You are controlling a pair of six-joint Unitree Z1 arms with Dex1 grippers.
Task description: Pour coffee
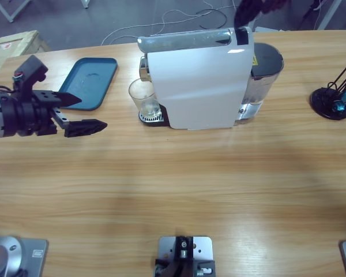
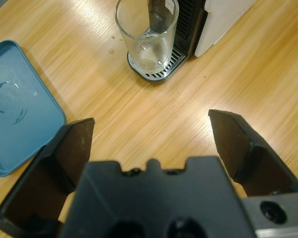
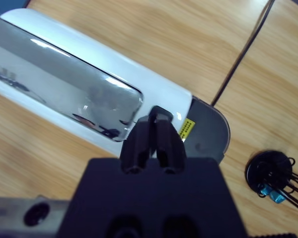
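Note:
A clear glass [image 1: 143, 97] [image 2: 147, 37] stands on the drip grate under the spout of the white coffee machine [image 1: 199, 86] [image 3: 154, 84]. No coffee shows in it. My left gripper [image 1: 91, 111] [image 2: 151, 121] is open and holds nothing. It hovers over the table left of the glass, pointing at it from a short way off. My right gripper [image 1: 240, 27] [image 3: 156, 115] is shut on nothing and comes down from the top onto the machine's upper side, at the rear end of its silver lid [image 3: 64, 94]. Whether it touches I cannot tell.
A blue tray [image 1: 89, 82] [image 2: 15, 106] lies on the table behind my left gripper. A black stand [image 1: 333, 101] [image 3: 270, 173] with blue pieces sits at the far right. The machine's grey tank [image 1: 266, 62] is at its right end. Cables run across the floor beyond the table.

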